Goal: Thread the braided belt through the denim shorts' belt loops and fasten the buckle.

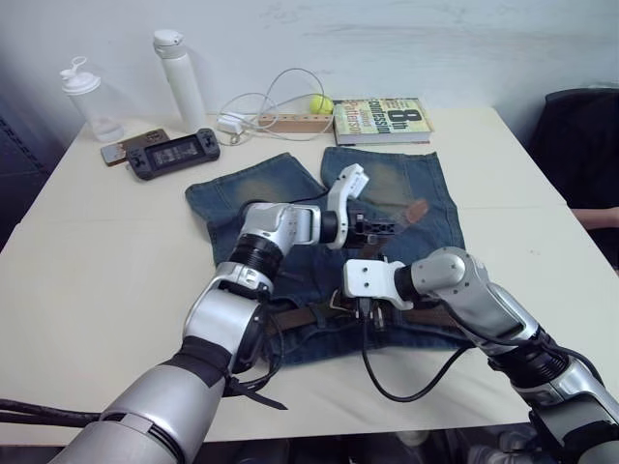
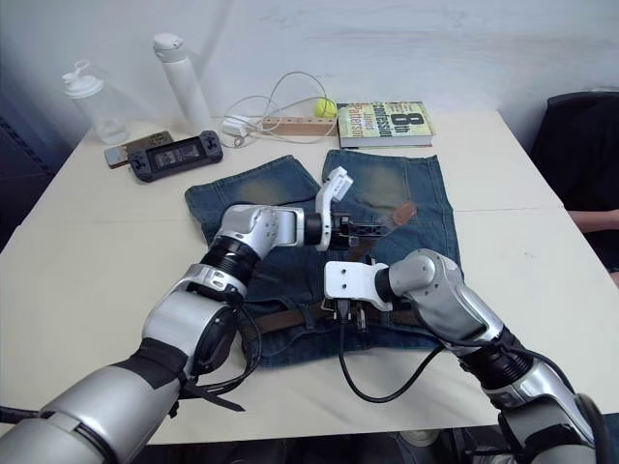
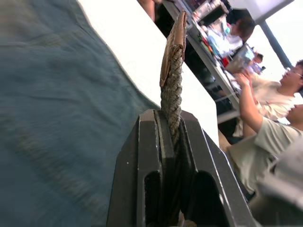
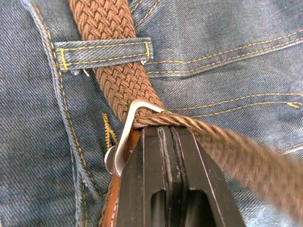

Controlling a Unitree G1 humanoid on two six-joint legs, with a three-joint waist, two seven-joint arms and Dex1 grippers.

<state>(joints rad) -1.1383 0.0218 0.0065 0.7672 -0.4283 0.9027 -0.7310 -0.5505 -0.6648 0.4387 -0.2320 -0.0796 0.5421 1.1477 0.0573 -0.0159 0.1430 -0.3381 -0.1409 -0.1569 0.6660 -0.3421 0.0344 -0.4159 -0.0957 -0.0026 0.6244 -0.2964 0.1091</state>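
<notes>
The denim shorts lie flat on the white table, waistband toward me. The braided belt runs along the waistband and passes under a belt loop. My right gripper is shut on the silver buckle at the waistband's middle, where a belt strand passes through the frame. My left gripper hovers above the shorts and is shut on the belt's free end. The belt's lighter brown tip sticks out past the fingers.
At the far table edge stand a book, a yellow ball, a white cable, a white bottle, a clear shaker, and a game console. A black cable hangs from my right wrist. People sit beyond the table.
</notes>
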